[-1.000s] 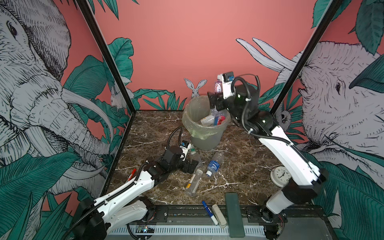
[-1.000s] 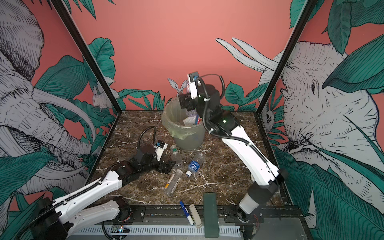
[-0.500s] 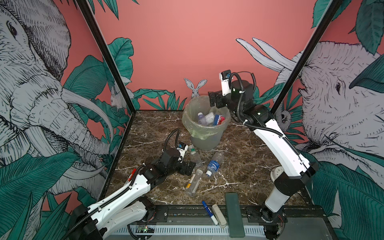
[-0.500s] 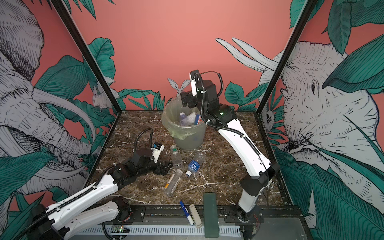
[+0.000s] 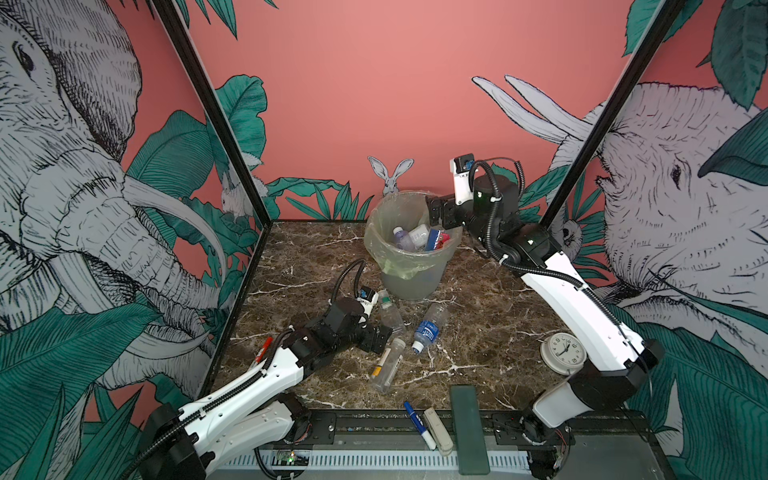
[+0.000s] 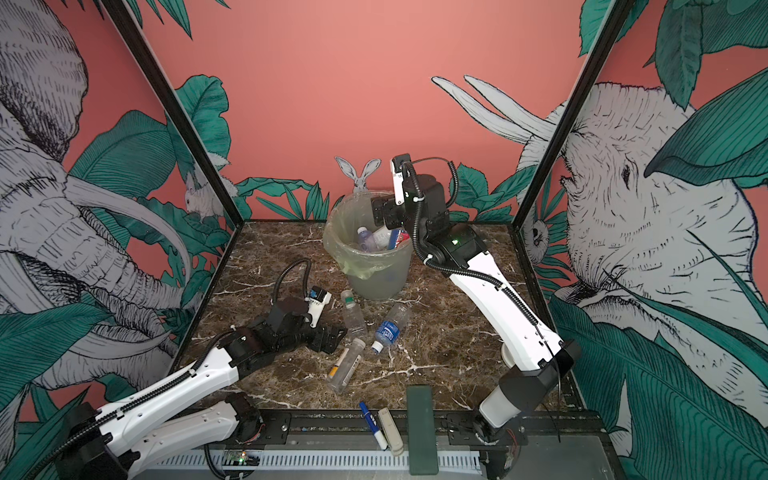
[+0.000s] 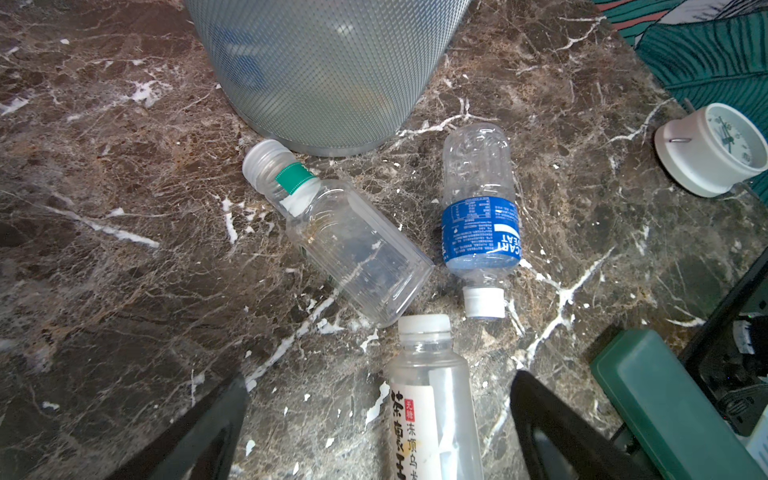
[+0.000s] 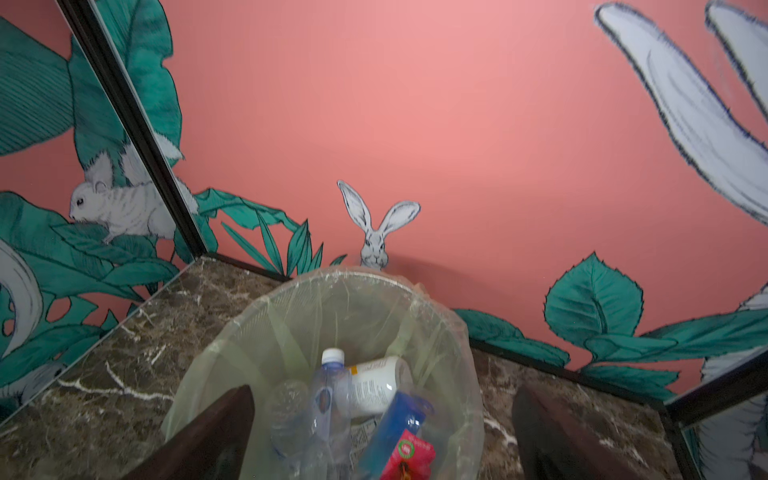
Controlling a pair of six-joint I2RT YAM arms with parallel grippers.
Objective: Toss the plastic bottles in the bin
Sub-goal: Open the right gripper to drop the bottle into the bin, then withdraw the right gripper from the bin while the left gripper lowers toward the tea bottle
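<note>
Marble tabletop [image 7: 124,249]; cut-off bottle [image 7: 432,395] shows between the wide-spread left claw [image 7: 380,380].

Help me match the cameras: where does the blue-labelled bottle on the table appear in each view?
Top view: blue-labelled bottle lies in front of the bin.
Top view: same spot.
Left wrist: beside the bin's base.
Right wrist: not in it.
Shared landmark: the bin.

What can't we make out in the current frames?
- Bin: contents below the top bottles, hidden by them, right wrist view.
- Tea bottle: lower half cut off by the frame edge, left wrist view.
- Clock: mostly behind the right arm, in a top view.
- Marker: print too small, both top views.
</note>
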